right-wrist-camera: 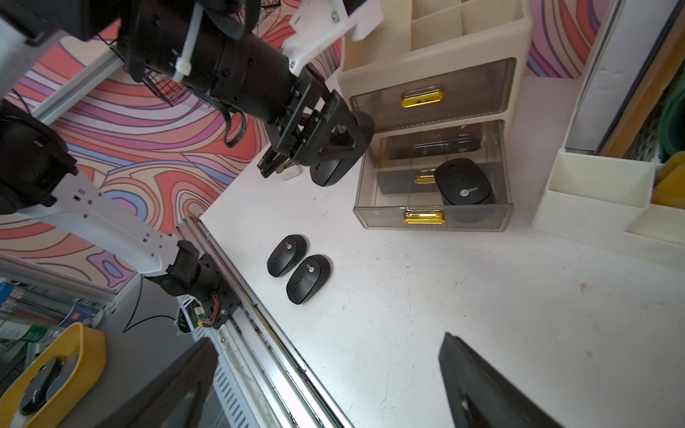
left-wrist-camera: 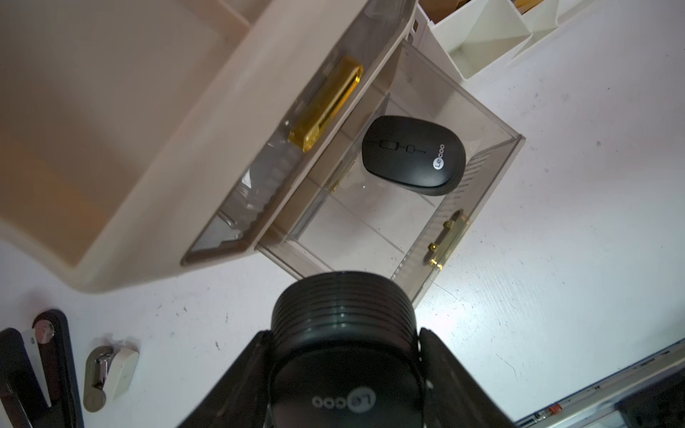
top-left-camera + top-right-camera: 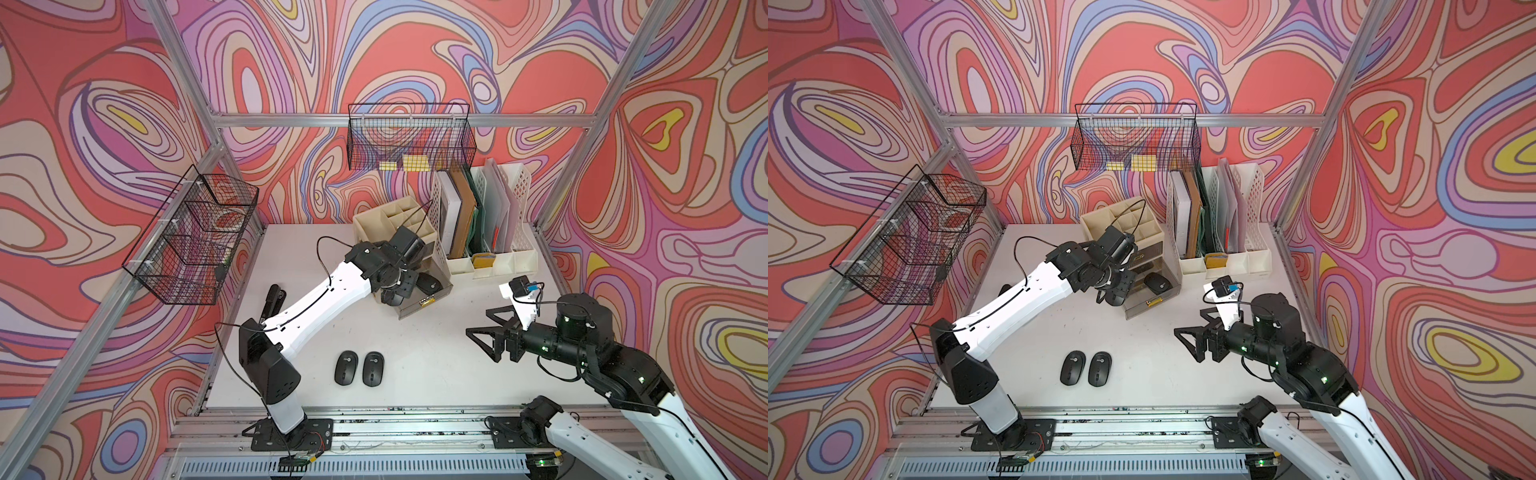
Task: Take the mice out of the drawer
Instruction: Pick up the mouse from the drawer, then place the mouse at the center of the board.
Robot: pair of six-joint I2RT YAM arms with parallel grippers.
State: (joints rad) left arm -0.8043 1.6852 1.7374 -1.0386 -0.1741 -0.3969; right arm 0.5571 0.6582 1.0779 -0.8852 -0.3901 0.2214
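Here our left fingers (image 2: 237,381) pinch a first mouse (image 2: 344,355) just beside the open drawer (image 2: 352,229), where a second mouse (image 2: 413,155) marked "Lecoo" lies. A third mouse (image 1: 286,255) and a fourth mouse (image 1: 307,278) lie together on the surface (image 1: 444,296). A stapler (image 2: 66,370) and a staple remover (image 2: 111,370) sit near the left edge of the table. Our right fingers (image 1: 482,400) stand spread, empty.

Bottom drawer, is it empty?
No, one black mouse lies inside the pulled-out drawer, close to its front wall.
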